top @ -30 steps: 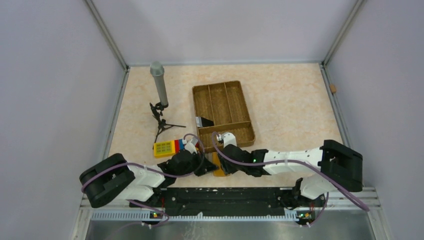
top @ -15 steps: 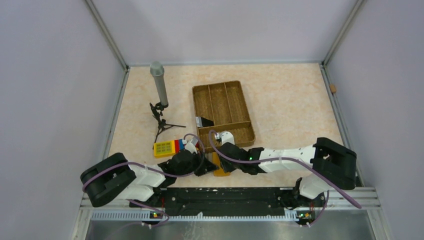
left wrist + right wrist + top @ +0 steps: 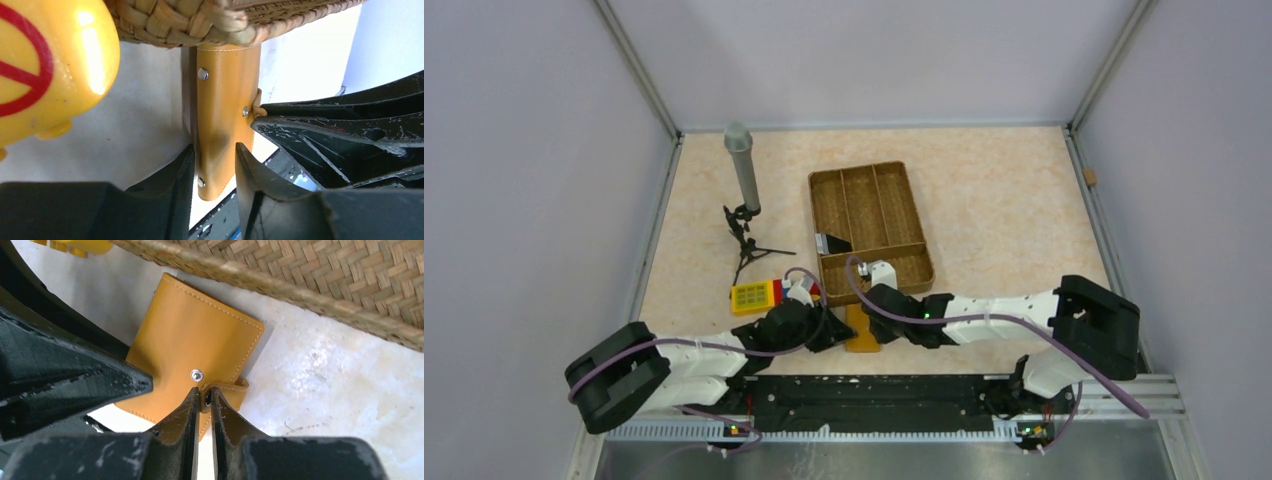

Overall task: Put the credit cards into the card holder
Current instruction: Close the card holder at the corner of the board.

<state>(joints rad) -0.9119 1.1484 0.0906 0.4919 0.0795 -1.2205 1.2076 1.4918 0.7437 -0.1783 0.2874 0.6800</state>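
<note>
The tan-orange card holder (image 3: 860, 335) lies folded on the table, just in front of the woven tray. My right gripper (image 3: 205, 390) is shut on its snap tab (image 3: 235, 390), next to the metal stud on the card holder (image 3: 190, 335). From the other side, my left gripper (image 3: 215, 147) stands open, its fingers straddling the near end of the card holder (image 3: 225, 100). In the top view both grippers, left (image 3: 836, 335) and right (image 3: 876, 328), meet at the holder. Flat dark and white pieces (image 3: 832, 243) lie in the tray; they look like the credit cards.
The woven brown divided tray (image 3: 869, 215) sits just beyond the holder; its rim shows in both wrist views (image 3: 225, 20) (image 3: 325, 285). A yellow toy (image 3: 759, 296) (image 3: 45, 65) lies left of the holder. A microphone on a small tripod (image 3: 742, 175) stands at back left.
The right jaws have closed on the snap tab. The left jaws have parted, and the left gripper has barely moved. The holder has stayed put.
</note>
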